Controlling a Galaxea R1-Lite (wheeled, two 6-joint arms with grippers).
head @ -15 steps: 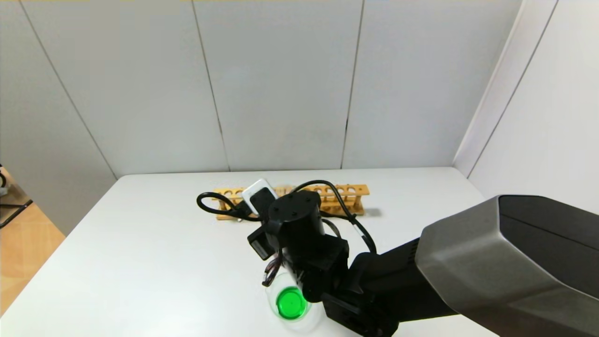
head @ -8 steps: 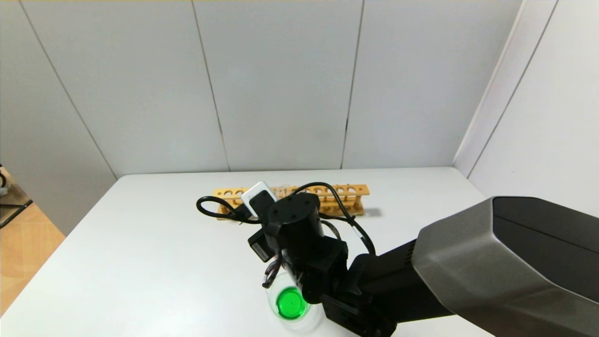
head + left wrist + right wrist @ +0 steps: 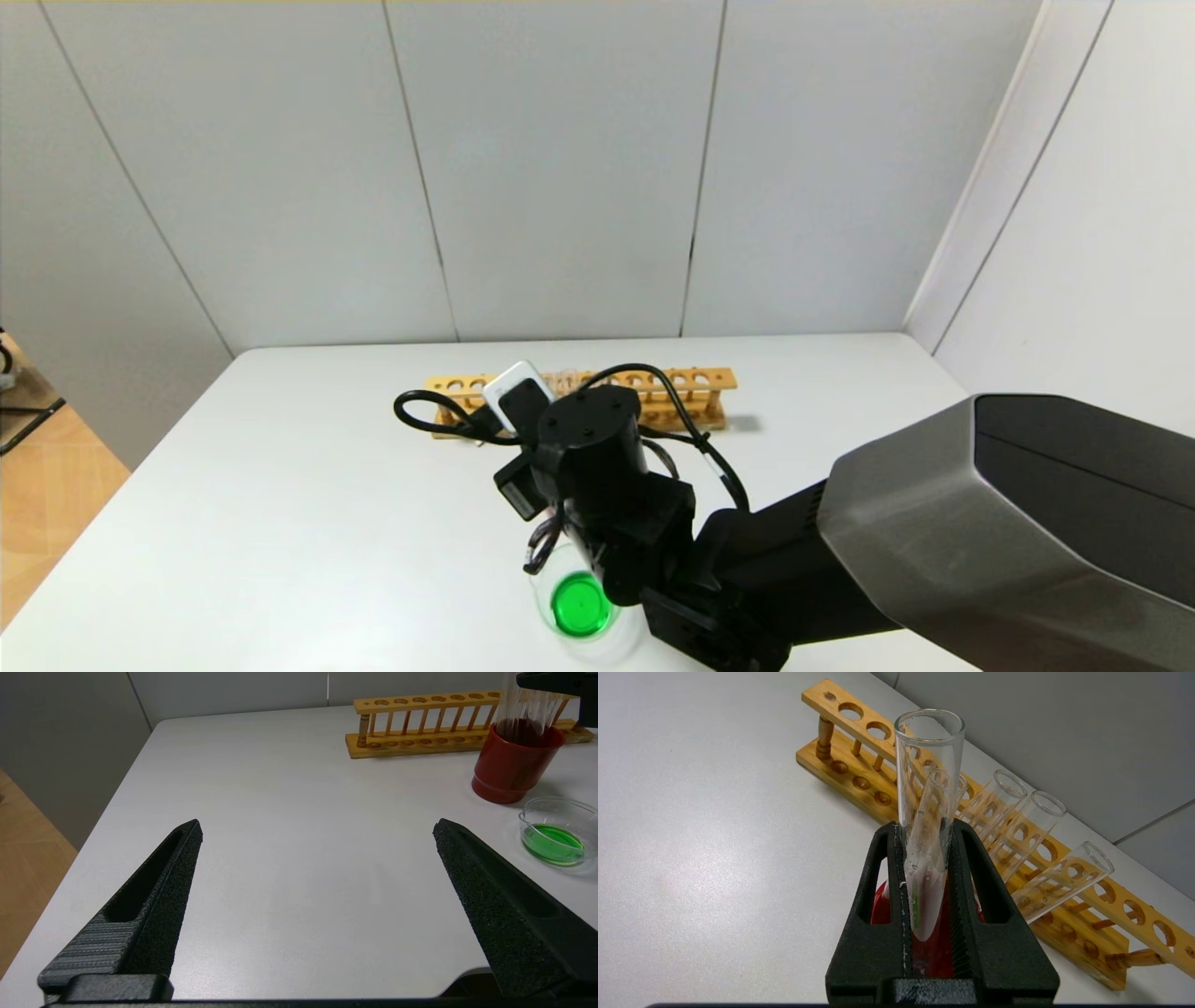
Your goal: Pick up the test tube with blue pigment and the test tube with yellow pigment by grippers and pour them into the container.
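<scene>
Two black fingers of the left gripper (image 3: 317, 905) stand spread wide at the lower left and lower right of the left wrist view, released, with only bare white table (image 3: 289, 812) between them. At the upper right of that view a wooden test tube rack (image 3: 420, 723) lies along the far table edge, a dark-red cup (image 3: 511, 767) holding clear tubes stands just in front of it, and the container (image 3: 558, 828), a low glass dish with green liquid in its bottom, sits near the cup toward the right edge.

In the right wrist view, the right gripper (image 3: 927, 877) at centre is clenched on an emptied test tube (image 3: 927, 812), nearly upright, its rounded end over the cup (image 3: 880, 903); a greenish streak shows inside. To the right, three more clear tubes (image 3: 1031, 821) lean out of the cup before the rack (image 3: 859, 765). Which pigment the held tube carried I cannot tell.

In the head view the right arm covers the cup at lower centre, the container (image 3: 581, 607) below it.
</scene>
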